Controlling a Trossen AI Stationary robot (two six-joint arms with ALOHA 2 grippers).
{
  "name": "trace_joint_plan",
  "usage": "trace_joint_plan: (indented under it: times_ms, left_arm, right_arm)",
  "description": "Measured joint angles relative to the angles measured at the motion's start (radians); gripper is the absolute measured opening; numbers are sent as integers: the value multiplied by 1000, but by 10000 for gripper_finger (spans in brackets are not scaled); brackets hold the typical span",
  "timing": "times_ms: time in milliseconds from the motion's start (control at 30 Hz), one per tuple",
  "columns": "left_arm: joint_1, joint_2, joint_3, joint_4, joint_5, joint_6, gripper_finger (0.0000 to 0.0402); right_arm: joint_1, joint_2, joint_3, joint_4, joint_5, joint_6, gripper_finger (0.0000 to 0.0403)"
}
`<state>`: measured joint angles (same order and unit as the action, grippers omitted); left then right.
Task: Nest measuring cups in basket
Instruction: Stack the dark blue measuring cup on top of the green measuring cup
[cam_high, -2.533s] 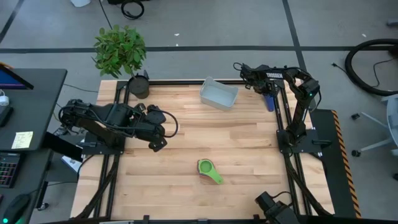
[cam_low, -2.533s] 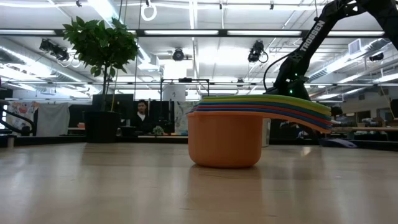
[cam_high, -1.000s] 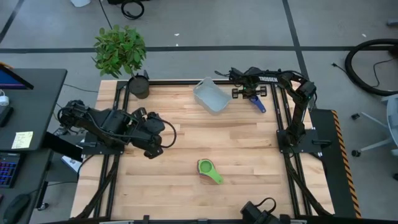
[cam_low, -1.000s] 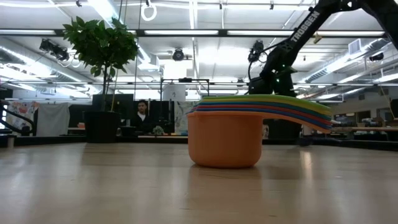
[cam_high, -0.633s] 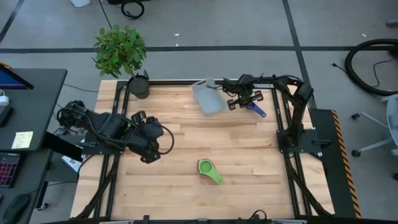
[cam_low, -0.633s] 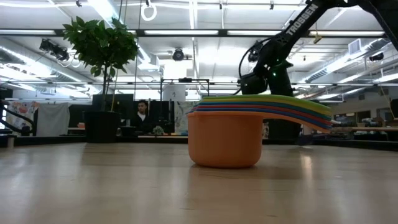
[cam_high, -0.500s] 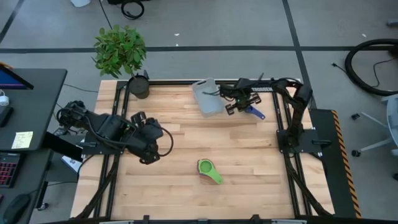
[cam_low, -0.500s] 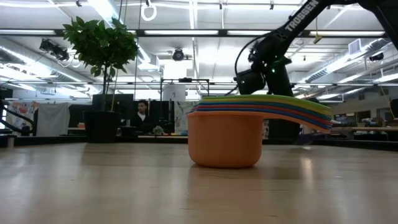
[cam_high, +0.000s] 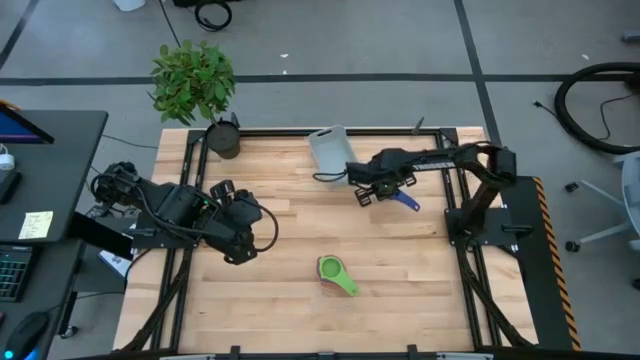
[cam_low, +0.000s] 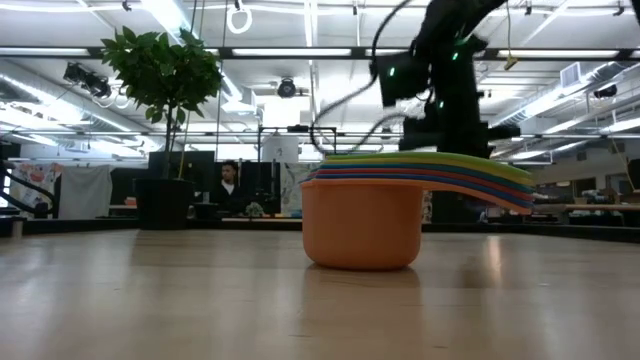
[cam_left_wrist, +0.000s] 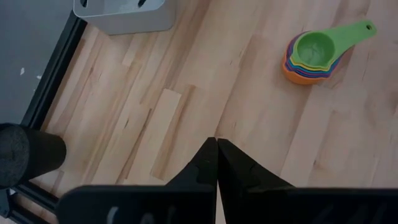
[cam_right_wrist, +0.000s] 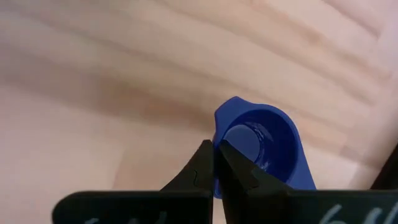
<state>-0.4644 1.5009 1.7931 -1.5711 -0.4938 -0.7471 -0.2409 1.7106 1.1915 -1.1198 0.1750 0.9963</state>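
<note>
Blue measuring cup (cam_right_wrist: 268, 148) is clamped in the outstretched right gripper (cam_high: 377, 186); left gripper (cam_high: 238, 252) rests with jaws together

I'm looking at the light wooden plank table (cam_high: 300, 230), with the nested stack of bright plastic measuring cups (cam_high: 336, 273) sitting near its front.
</note>
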Motion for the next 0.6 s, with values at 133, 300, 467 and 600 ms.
trace_joint_plan:
  times_ms: [133, 300, 467, 600]
  left_arm:
    - [0, 0, 0, 0, -7, 1, 5]
    - [0, 0, 0, 0, -8, 36, 5]
    - [0, -3, 0, 0, -11, 81, 5]
    - [0, -3, 0, 0, -11, 90, 5]
  right_arm:
    - [91, -82, 0, -27, 11, 98, 10]
    - [220, -167, 4, -29, -3, 231, 10]
    - [356, -179, 86, -46, -3, 337, 10]
    - [429, -129, 204, -79, 49, 386, 10]
